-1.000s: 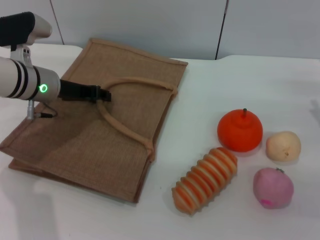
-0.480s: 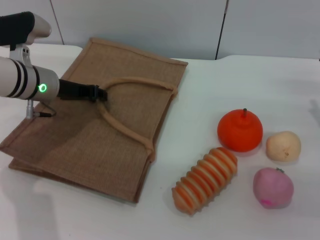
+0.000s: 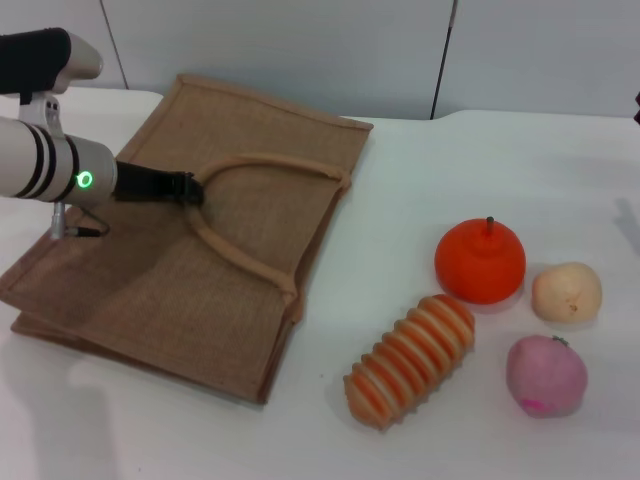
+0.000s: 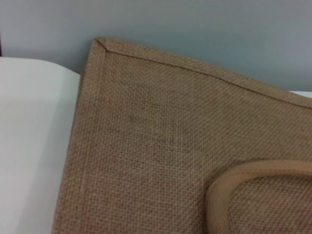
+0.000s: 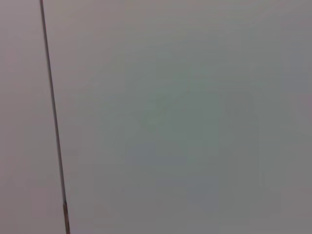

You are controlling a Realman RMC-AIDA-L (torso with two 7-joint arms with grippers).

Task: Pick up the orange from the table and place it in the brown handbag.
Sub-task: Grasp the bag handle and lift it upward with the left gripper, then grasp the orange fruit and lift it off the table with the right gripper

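Observation:
The orange (image 3: pixel 479 262) sits on the white table (image 3: pixel 470 160) at the right, its dark stem up. The brown handbag (image 3: pixel 200 290) lies flat at the left. My left gripper (image 3: pixel 190 188) is over the bag, shut on the bend of its rope handle (image 3: pixel 270 163). It is well left of the orange. The left wrist view shows the bag's woven cloth (image 4: pixel 161 146) and a piece of the handle (image 4: pixel 219 195). My right gripper is out of view; its wrist view shows only a grey wall.
An orange-and-cream ribbed oblong item (image 3: pixel 410 360) lies in front of the orange. A pale peach fruit (image 3: pixel 566 292) and a pink fruit (image 3: pixel 545 375) sit to the orange's right. A grey wall runs behind the table.
My left gripper has drawn back to the left with the handle, and the bag's near right corner has slid a little left with it. The fruits have not moved.

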